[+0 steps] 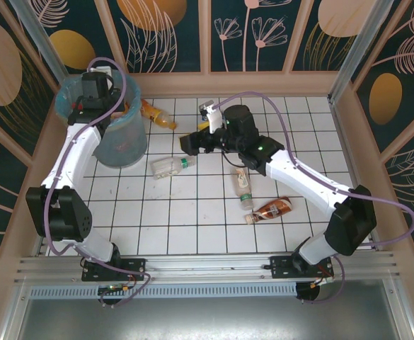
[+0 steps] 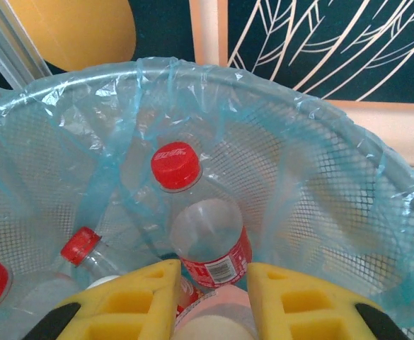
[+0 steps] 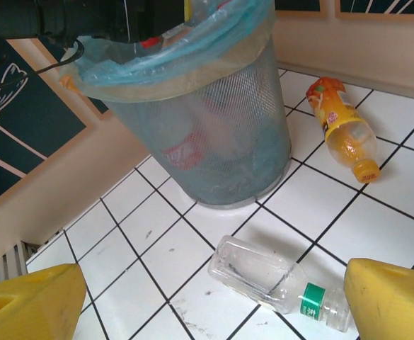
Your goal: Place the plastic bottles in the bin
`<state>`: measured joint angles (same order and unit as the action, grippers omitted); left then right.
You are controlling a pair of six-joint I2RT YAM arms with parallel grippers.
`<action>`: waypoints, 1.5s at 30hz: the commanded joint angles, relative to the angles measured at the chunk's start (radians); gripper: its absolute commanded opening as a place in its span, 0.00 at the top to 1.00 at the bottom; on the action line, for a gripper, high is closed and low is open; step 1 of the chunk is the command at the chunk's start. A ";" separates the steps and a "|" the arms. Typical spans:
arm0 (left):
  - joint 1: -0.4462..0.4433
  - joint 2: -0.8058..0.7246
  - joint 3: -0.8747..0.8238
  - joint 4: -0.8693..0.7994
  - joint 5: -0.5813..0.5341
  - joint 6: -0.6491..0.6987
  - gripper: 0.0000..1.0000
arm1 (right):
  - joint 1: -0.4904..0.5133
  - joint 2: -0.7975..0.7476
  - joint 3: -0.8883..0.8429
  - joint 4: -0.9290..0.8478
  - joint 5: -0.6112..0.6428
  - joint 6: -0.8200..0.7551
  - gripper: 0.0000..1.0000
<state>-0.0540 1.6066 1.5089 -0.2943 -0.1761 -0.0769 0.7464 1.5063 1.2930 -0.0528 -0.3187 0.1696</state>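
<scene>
Bottles [image 2: 208,237] inside the bin [image 2: 334,177] show from the left wrist (left gripper [image 2: 212,273] narrow, hold unclear); right gripper [image 3: 214,287] gapes over a clear bottle [image 3: 263,275].

Bag-lined mesh bin [image 1: 125,149] stands at ten o'clock, red-capped bottles [image 2: 210,244] inside. Lying flat: orange bottle [image 1: 158,115] at twelve, clear bottle [image 1: 171,166] central, tan bottle [image 1: 243,188] and brown bottle [image 1: 272,208] at four.

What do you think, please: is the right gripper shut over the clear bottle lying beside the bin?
The right gripper is open, not shut; the right wrist view shows its fingers wide apart. It does hover over the clear bottle beside the bin.
</scene>
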 commanded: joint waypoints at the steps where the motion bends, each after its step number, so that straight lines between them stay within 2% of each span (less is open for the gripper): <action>1: 0.014 -0.012 -0.014 0.047 0.023 -0.008 1.00 | 0.005 0.026 0.001 -0.002 -0.003 -0.013 0.06; 10: 0.014 0.050 -0.225 0.134 0.066 -0.011 1.00 | 0.008 0.064 0.015 -0.003 -0.017 -0.004 0.06; 15: 0.014 0.101 -0.235 0.124 0.059 0.021 1.00 | 0.010 0.079 0.021 -0.009 -0.014 0.001 0.06; 20: 0.014 0.152 -0.219 0.085 -0.005 0.054 1.00 | 0.014 0.099 0.034 -0.006 -0.014 0.011 0.06; 25: 0.014 0.130 -0.172 0.041 0.057 0.051 1.00 | 0.014 0.145 0.092 -0.016 -0.026 0.010 0.06; 27: 0.014 0.149 -0.158 0.001 0.021 0.054 1.00 | 0.015 0.171 0.131 -0.028 -0.032 0.004 0.07; 33: 0.014 0.146 -0.330 0.068 -0.021 0.053 1.00 | 0.021 0.226 0.203 -0.039 -0.048 0.000 0.07; 37: 0.014 0.181 -0.360 0.091 -0.055 0.059 1.00 | 0.024 0.255 0.219 -0.039 -0.062 0.007 0.07; 41: 0.019 0.235 -0.355 0.086 -0.050 0.049 1.00 | 0.027 0.284 0.235 -0.027 -0.072 0.012 0.08; 45: 0.019 0.186 -0.308 0.093 0.020 0.025 1.00 | 0.024 0.317 0.273 -0.027 -0.063 0.016 0.07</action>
<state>-0.0311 1.6947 1.2881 0.2230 -0.2108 -0.0853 0.7631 1.8019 1.5040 -0.0879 -0.3691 0.1711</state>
